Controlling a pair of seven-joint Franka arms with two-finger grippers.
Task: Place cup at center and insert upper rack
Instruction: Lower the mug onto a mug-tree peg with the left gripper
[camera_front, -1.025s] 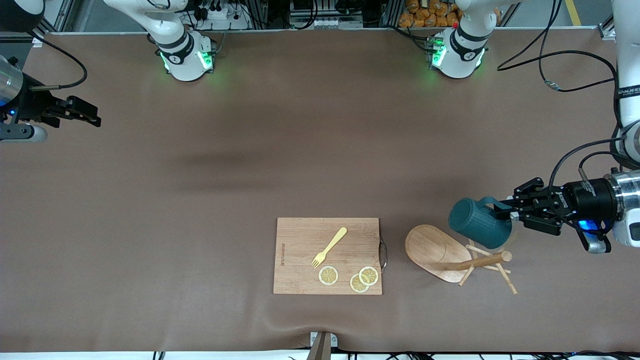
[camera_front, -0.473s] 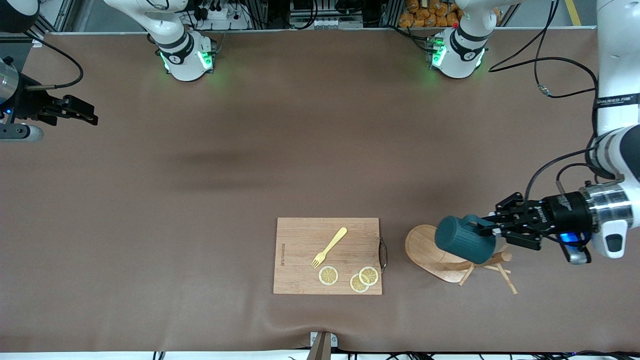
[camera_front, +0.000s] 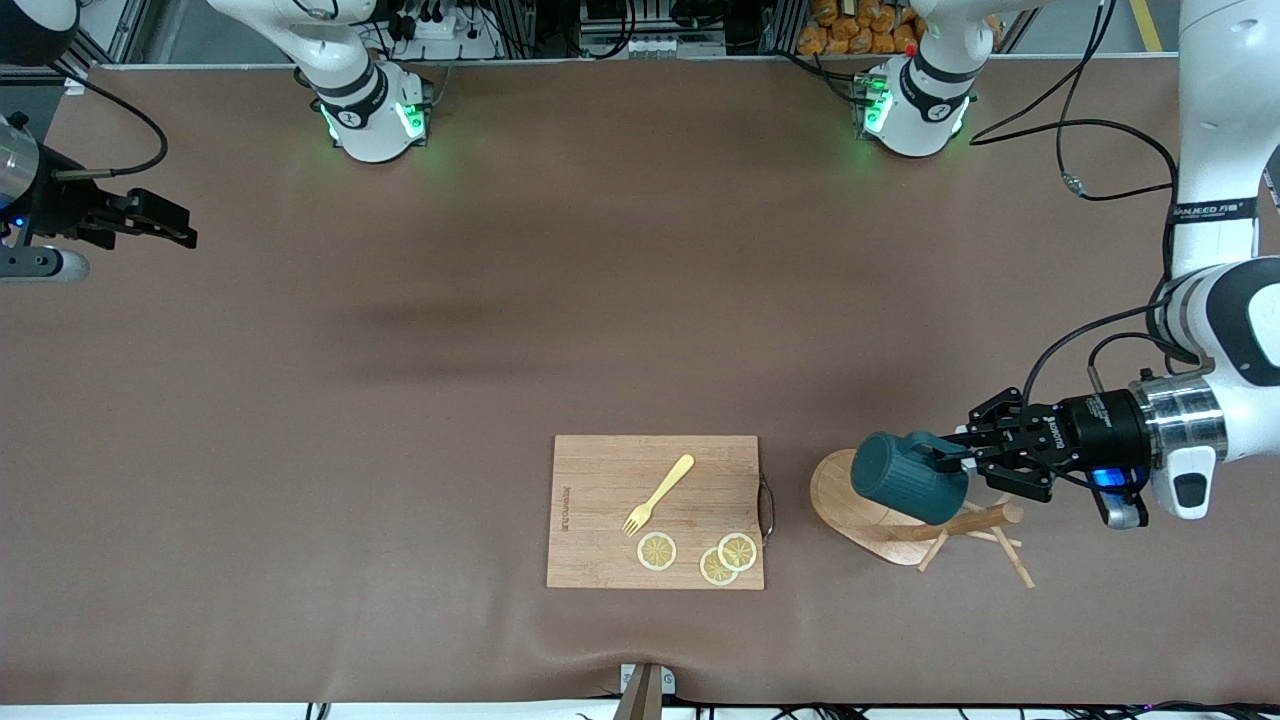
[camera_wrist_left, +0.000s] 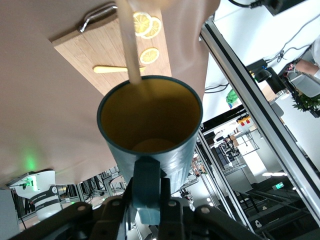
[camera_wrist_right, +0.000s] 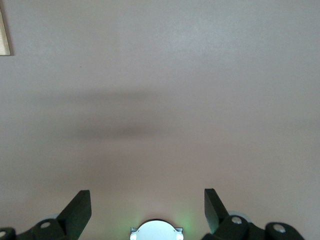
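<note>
Front view: left end effector clamped on the handle of the cup, held on its side in the air over the oval base of the upper rack. Rack standing upright on the table, post and pegs directly under the end effector. Cutting board with fork and lemon slices beside the rack. Right end effector waiting over the right arm's end of the table.

Left wrist view: fingers closed on the teal handle; tan interior of the cup facing back toward the wrist camera, rack post just past the rim.

Right wrist view: right end effector's fingers spread wide, holding nothing, bare table ahead.
</note>
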